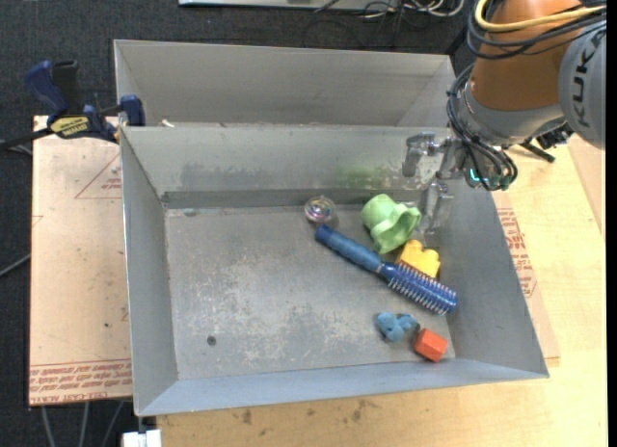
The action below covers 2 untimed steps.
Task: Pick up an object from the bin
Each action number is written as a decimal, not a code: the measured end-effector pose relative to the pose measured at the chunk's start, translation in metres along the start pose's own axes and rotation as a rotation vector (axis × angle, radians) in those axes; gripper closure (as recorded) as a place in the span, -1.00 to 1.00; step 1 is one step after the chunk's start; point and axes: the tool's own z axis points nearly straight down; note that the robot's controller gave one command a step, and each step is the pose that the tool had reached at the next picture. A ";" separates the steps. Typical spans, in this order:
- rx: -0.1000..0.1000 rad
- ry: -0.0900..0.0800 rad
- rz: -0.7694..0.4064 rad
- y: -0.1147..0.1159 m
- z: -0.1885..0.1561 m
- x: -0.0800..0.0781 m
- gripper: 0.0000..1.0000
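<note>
Hanging low at the right rear of the grey metal bin [241, 291], the gripper [434, 206] sits just right of a light green plastic cup [386, 222], which lies tipped on the bin floor. Whether the gripper is spread or pressed together cannot be told. A yellow plastic piece [420, 259] lies just in front of the cup, against a blue bristled hairbrush [384, 266]. Farther off lie a clear marble-like ball [319, 210], a small blue toy [395, 326] and an orange block [431, 345].

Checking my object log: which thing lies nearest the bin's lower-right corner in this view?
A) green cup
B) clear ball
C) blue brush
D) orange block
D: the orange block lies below the blue brush, beside a small blue toy, closest to that corner.
</note>
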 end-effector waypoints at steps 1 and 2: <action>0.000 -0.003 -0.036 -0.010 0.102 0.005 -1.00; 0.002 -0.011 -0.039 -0.010 0.097 0.002 1.00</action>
